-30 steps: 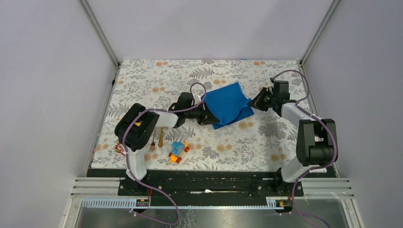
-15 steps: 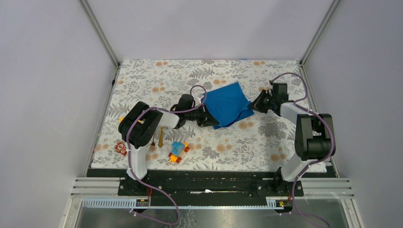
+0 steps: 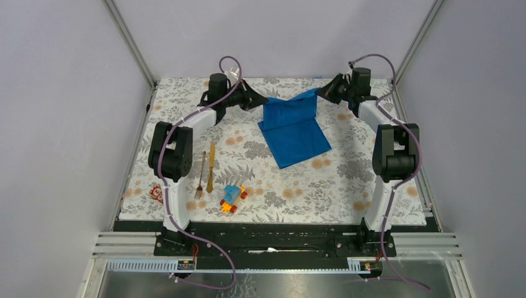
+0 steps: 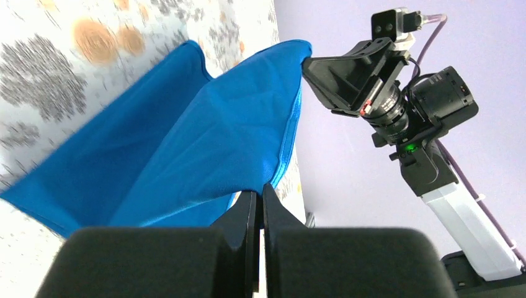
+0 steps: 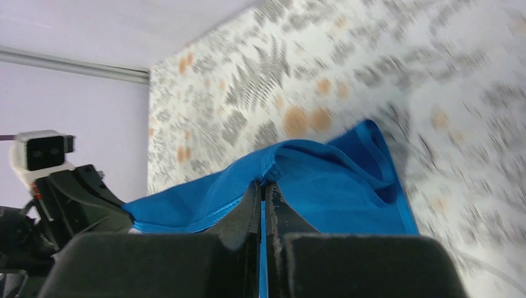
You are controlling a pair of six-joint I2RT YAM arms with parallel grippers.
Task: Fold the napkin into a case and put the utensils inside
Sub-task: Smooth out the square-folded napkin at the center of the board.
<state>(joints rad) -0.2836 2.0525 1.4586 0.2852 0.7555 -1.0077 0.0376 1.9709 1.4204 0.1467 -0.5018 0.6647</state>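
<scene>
The napkin [image 3: 294, 127] lies on the table [image 3: 347, 180], its far edge lifted. The left gripper [image 3: 263, 100] pinches its far-left corner and the right gripper [image 3: 317, 93] its far-right corner. Well to the napkin's near left lie the fork [image 3: 200, 176] and knife [image 3: 211, 166] side by side, the fork on the left. The toy car [image 3: 232, 198] sits nearer than the napkin, and the small block [image 3: 156, 193] lies farthest left of it.

Robot lab test cell, not a home. Plain lilac wall panels [image 3: 267, 37] on 3 sides w/ alu frame posts [image 3: 130, 43]. Left arm [image 3: 170, 155] & right arm [image 3: 397, 158] bolted to black base plate [image 3: 279, 239] on alu rails [image 3: 124, 243]; exposed purple cables [image 3: 229, 58]. Floral cover on counter [image 3: 347, 186] is the only homely bit.
</scene>
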